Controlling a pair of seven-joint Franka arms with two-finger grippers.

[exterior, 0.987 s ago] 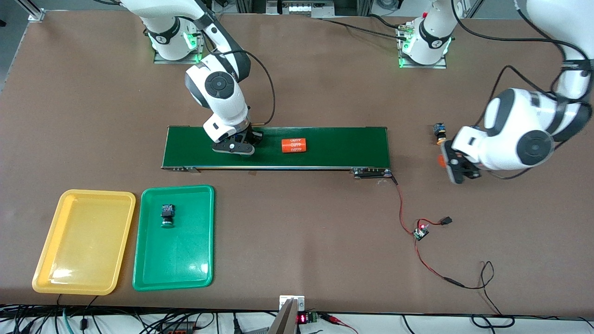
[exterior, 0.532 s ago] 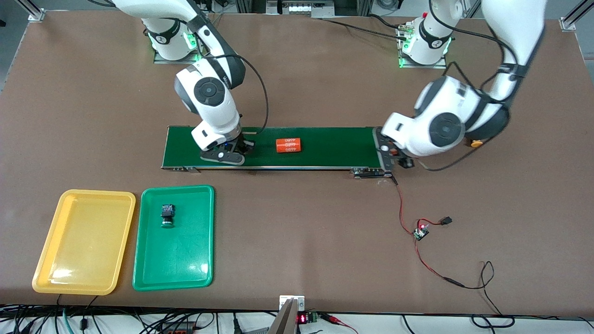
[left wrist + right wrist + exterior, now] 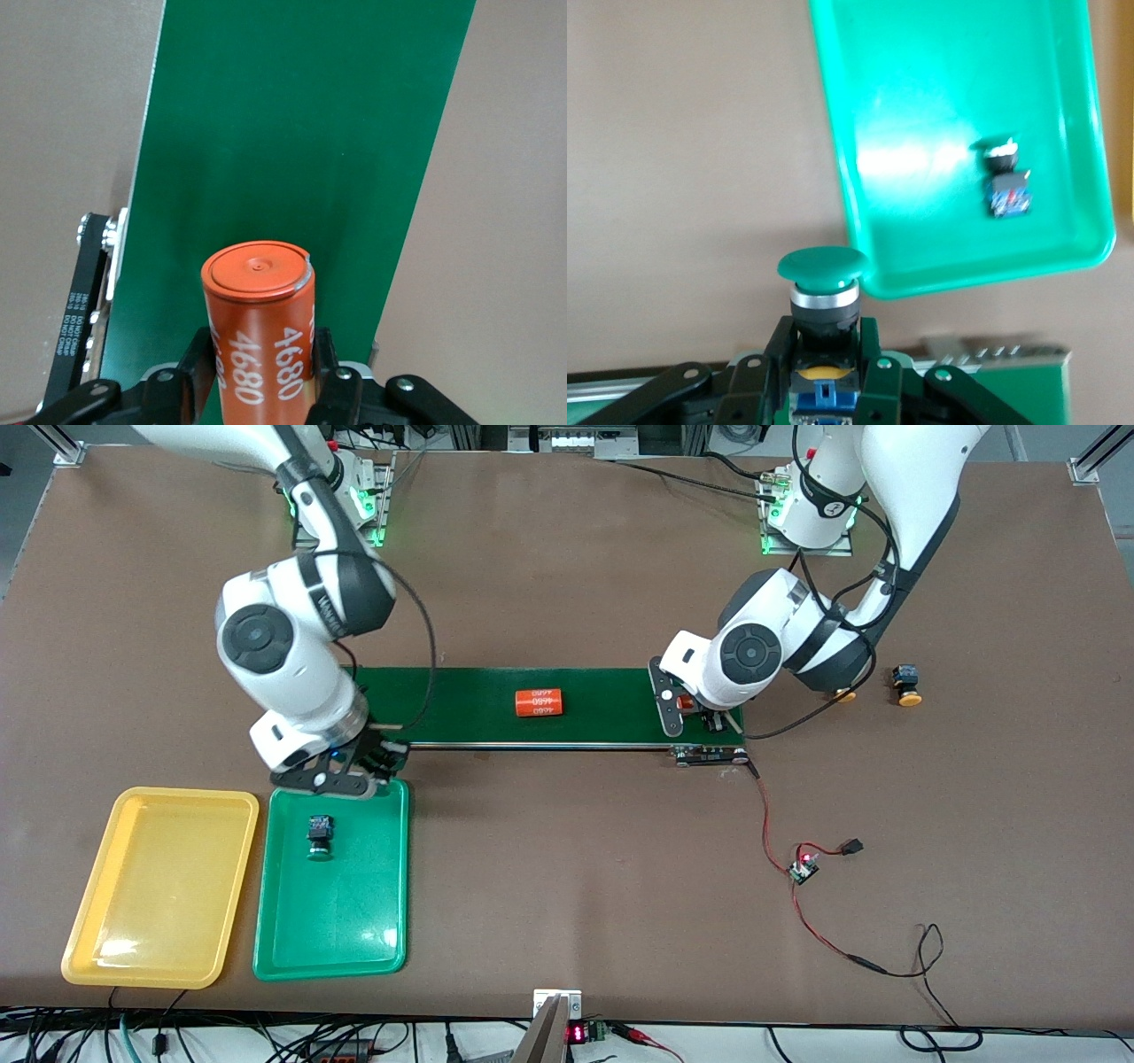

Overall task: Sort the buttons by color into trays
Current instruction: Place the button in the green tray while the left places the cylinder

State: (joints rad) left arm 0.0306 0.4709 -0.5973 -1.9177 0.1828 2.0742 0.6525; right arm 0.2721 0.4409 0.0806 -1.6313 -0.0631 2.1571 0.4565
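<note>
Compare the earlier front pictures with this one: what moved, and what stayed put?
The right gripper, shut on a green button, left the conveyor belt for the green tray's edge. The left gripper carried an orange cylinder from the table's end to over the belt's end. The other cylinder rode along the belt. The tray's button, yellow tray and orange button stayed.

Green tray [image 3: 337, 921] and yellow tray [image 3: 159, 895]: smooth glossy plastic, with bright glare patches on the floors. Table [image 3: 567, 886]: matt brown top; conveyor belt [image 3: 611, 691]: matt dark green, even surface, beside a flat black module with white print. Green button [image 3: 821, 267]: smooth satin plastic cap over a shiny metal collar; orange cylinder [image 3: 259, 332]: smooth, faintly shiny casing with white print; arm shells [image 3: 283, 646]: glossy white plastic.
</note>
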